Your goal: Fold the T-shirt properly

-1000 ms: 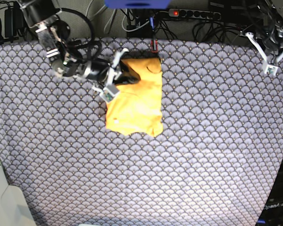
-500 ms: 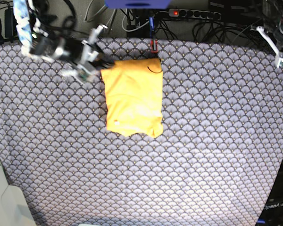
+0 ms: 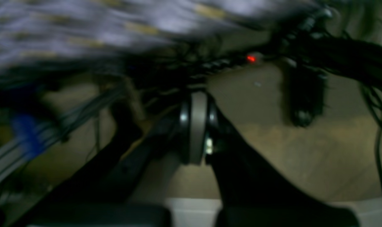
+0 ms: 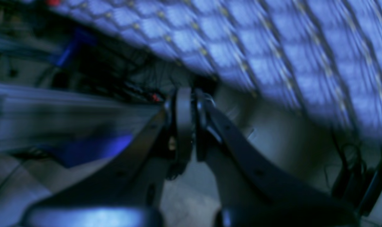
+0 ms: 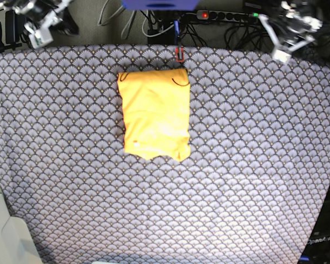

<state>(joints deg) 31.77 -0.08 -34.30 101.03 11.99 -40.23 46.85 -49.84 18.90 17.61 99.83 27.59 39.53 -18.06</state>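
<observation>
**Now both grippers sit at the far corners, shirt folded mid-table**

Well, the base view gives the whole picture: the T-shirt [image 5: 154, 114] lies folded into a tall rectangle on the patterned table cover [image 5: 236, 181], a little left of centre and toward the far edge. Its top edge is fairly straight, a dark arc of neckline shows at the far right corner, and the near edge runs ragged, dipping lowest at the right. Nothing touches it.

Up at the far left corner, the right gripper [image 5: 41, 27] hangs just off the cloth's edge, well apart from the shirt. At the far right corner, the left gripper [image 5: 289, 36] hovers over the far edge, near the power strip [image 5: 225, 15] with its red light.

The wrist views tell what the base view can't. From the right wrist, blurred as it is, the right gripper [image 4: 187, 126] has its two fingers pressed together with only a thin dark line between them, and nothing is pinched there; the scalloped cover fills the upper right of that shot. From the left wrist, darker and also smeared, the left gripper [image 3: 195, 126] is closed tight too, fingers flat against each other, empty, pointing at cables and bare floor [image 3: 304, 151], with the red light glowing beyond. Neither wrist view catches the shirt at all.
</observation>
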